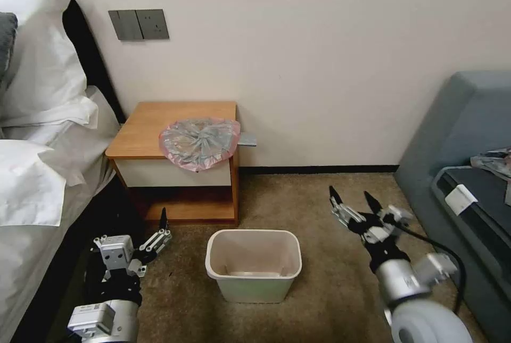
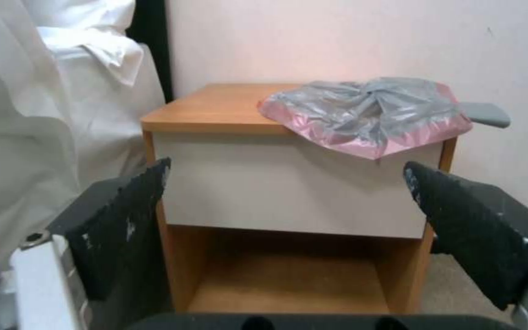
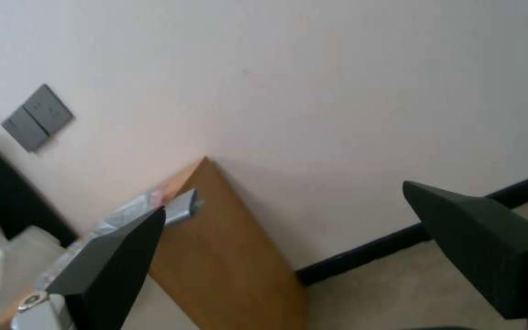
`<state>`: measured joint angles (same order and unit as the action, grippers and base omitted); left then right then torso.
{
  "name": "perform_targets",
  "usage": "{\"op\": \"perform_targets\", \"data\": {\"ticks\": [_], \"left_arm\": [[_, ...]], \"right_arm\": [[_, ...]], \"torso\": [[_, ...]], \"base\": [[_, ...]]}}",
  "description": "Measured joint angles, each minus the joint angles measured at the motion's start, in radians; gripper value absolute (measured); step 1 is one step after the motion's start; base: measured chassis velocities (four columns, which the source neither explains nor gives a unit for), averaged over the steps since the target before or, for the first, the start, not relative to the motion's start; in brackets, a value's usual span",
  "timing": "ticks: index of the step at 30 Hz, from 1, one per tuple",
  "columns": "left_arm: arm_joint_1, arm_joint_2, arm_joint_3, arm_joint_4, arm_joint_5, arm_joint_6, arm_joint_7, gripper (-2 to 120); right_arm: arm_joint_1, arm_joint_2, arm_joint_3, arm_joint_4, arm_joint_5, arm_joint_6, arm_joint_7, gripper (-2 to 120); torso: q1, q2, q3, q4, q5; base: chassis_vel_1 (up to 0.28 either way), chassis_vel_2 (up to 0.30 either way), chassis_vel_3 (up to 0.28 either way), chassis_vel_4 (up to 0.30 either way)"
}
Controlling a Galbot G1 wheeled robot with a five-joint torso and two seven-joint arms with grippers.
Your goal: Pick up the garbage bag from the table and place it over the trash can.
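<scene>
End effectors, two in number, both spread wide and holding nothing. Left end effector (image 1: 163, 224) hangs low beside the bed (image 1: 32, 194), in front of the worktop's open lower shelf (image 1: 186, 210); in the left wrist view its two dark fingers (image 2: 123, 229) frame the white drawer front (image 2: 288, 188) without touching it. Right end effector (image 1: 354, 202) hovers over the carpet (image 1: 298, 199) to the right of the bin, well apart from the worktop, its two fingers (image 3: 484, 243) pointing toward the wall (image 1: 319, 56).

One bin (image 1: 254, 266), cream-white, stands upright on the carpet between the two arms, just in front of the worktop; no bag lines it, and its pale interior is bare.

One worktop (image 1: 159, 125), orange-brown wood, stands against the wall beside the bed. One bag (image 1: 199, 142), grey plastic with a pink rim, lies flattened on the worktop's right front part, its edge drooping over the drawer front. A small grey flat piece (image 1: 247, 141) juts past the worktop's right side next to the bag.
</scene>
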<state>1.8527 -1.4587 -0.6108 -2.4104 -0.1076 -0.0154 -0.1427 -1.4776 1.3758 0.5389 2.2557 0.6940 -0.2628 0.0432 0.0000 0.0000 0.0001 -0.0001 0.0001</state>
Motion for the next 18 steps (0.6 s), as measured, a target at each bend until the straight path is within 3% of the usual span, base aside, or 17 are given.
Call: {"op": "perform_targets", "data": {"ticks": [4,7,10,18], "left_arm": [[-0.003,0.003,-0.006,-0.005,-0.007,0.009,-0.002,100],[-0.003,0.003,-0.005,-0.006,-0.008,0.011,-0.003,100],[0.009,0.001,-0.004,-0.013,-0.005,0.014,-0.003,100],[0.005,0.005,-0.017,-0.027,-0.004,0.016,-0.003,100]], "right_arm": [[0.128,-0.034,-0.033,-0.117,0.173,-0.03,0.011,100],[0.169,-0.037,-0.043,-0.153,0.227,-0.036,0.011,100],[0.356,-0.026,-0.097,-0.305,0.457,-0.059,0.014,100],[0.538,0.014,-0.214,-0.521,0.712,-0.057,0.017,100]], "torso": [[0.0,0.0,0.0,0.0,0.0],[0.0,0.0,0.0,0.0002,0.0],[0.0,0.0,0.0,0.0003,-0.0002],[0.0,0.0,0.0,0.0001,-0.0002]], "base": [[0.0,0.0,0.0,0.0],[0.0,0.0,0.0,0.0],[0.0,0.0,0.0,0.0],[0.0,0.0,0.0,0.0]]}}
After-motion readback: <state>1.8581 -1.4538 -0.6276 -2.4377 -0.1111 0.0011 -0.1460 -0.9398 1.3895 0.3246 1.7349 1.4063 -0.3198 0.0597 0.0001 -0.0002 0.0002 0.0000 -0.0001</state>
